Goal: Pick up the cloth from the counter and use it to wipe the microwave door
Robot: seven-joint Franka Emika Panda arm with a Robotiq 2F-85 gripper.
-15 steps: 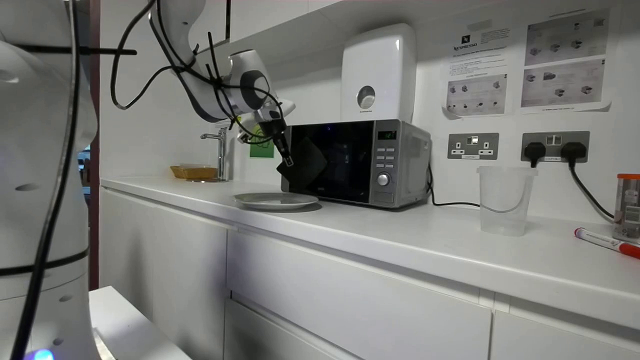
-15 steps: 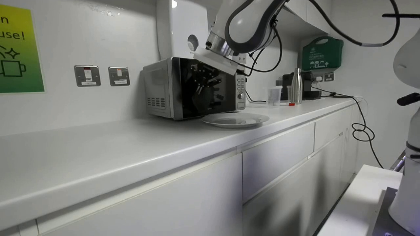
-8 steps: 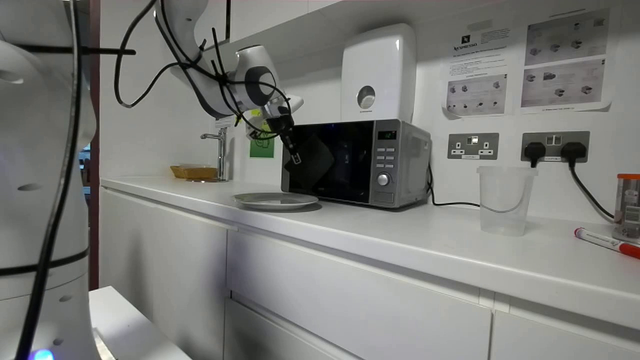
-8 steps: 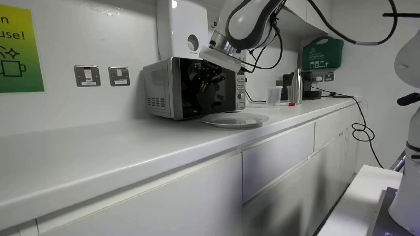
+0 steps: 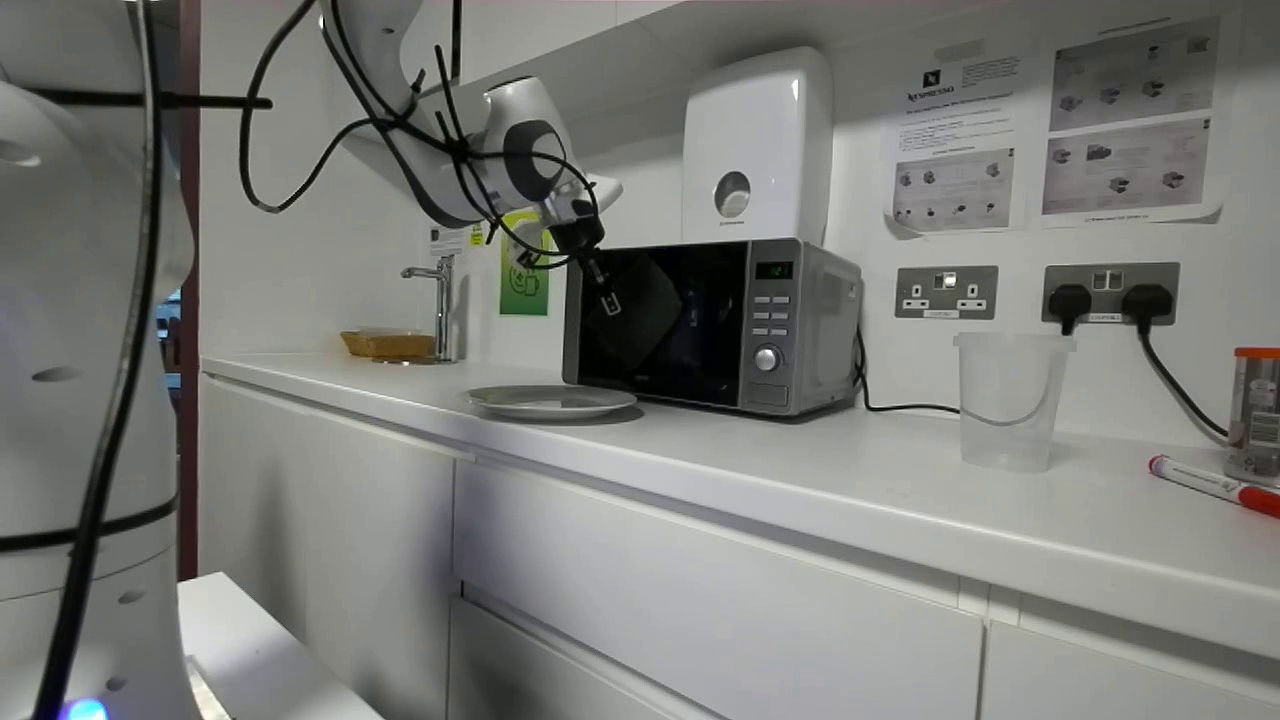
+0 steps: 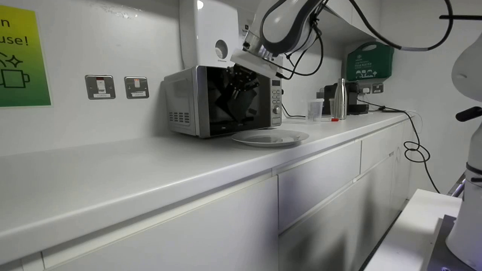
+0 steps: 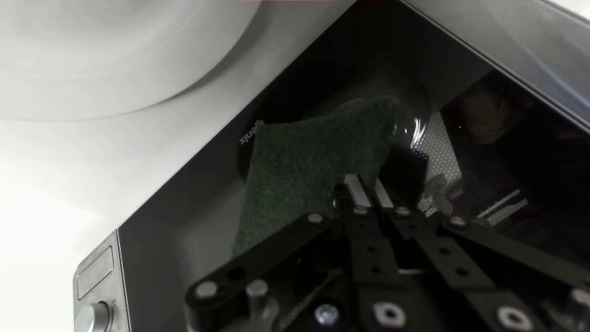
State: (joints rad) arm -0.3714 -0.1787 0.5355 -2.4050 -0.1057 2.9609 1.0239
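The cloth (image 5: 645, 312) hangs in front of the microwave door (image 5: 712, 325), dark against the dark glass in both exterior views. In the wrist view the cloth (image 7: 309, 161) looks dark green-grey, spread flat beside the glass (image 7: 184, 193); I cannot tell if it touches. My gripper (image 7: 368, 186) is shut on one edge of the cloth, with a narrow gap of fabric between the pale fingertips. The gripper (image 5: 610, 303) is tilted downward at the door's upper part, on the side away from the control panel. The white counter (image 5: 850, 490) lies below.
A round grey plate (image 5: 552, 402) stands on the counter before the microwave, also large in the wrist view (image 7: 115, 60). A white wall box (image 5: 758, 150) is above. A clear tub (image 5: 1010, 400), a red marker (image 5: 1215, 483) and a tap (image 5: 443, 305) stand farther along.
My gripper has moved upward and sideways along the door toward the control panel, carrying the cloth. The microwave and plate have not moved.
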